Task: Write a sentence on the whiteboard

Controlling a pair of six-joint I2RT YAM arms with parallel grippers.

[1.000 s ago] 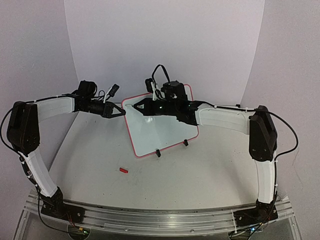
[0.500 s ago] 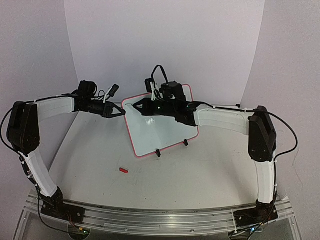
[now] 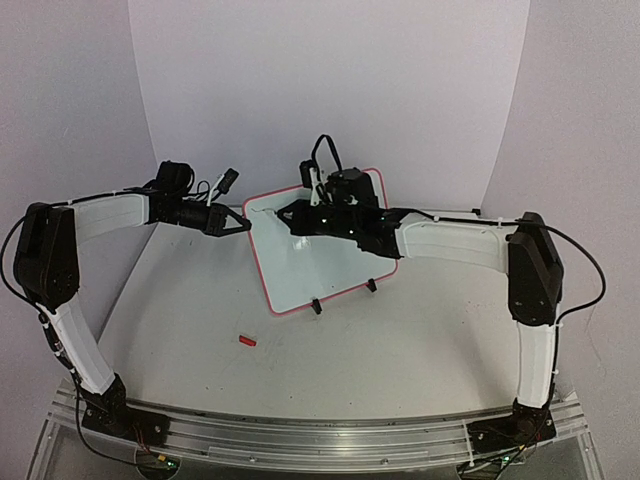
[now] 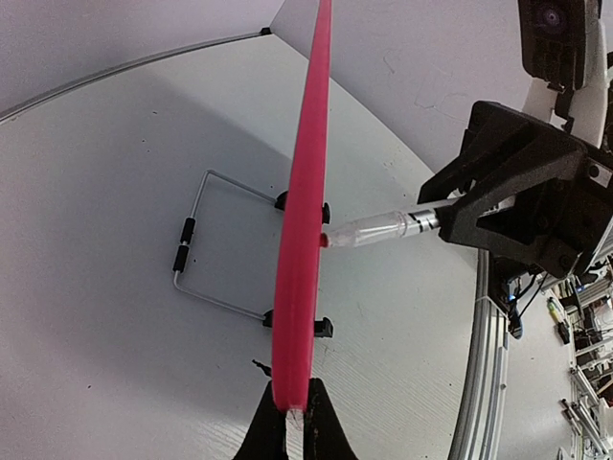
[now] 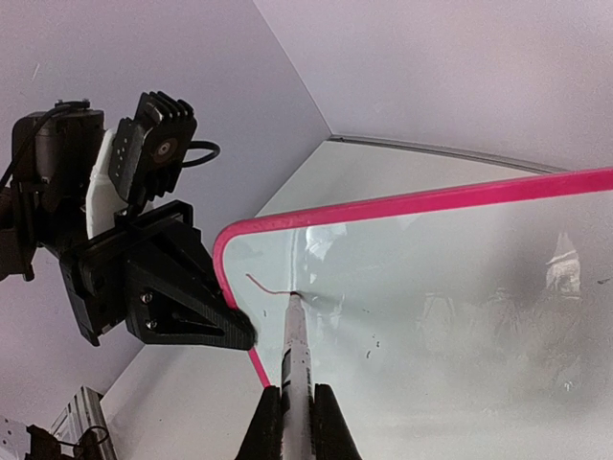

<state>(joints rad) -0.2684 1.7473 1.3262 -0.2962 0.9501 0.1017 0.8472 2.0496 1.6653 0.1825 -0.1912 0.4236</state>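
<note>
My left arm (image 3: 110, 212) rises from its base, bends at the elbow and reaches inward, my left tool (image 3: 243, 226) pinched tight. My right arm (image 3: 450, 243) mirrors it, my right tool (image 3: 283, 212) also clamped, near the other.

Top view looks down on the whiteboard (image 3: 318, 272) from high and far. Left wrist view sits close, edge-on to its rim; right wrist view faces its front closely. Both show the marker (image 4: 378, 230).

The whiteboard (image 5: 431, 316) has a glossy, smooth white face — it mirrors its surroundings — and a pink plastic-looking rim (image 4: 302, 220). The bench (image 3: 350, 350) is matt white; the marker (image 4: 378, 228) has a clear plastic barrel.
</note>
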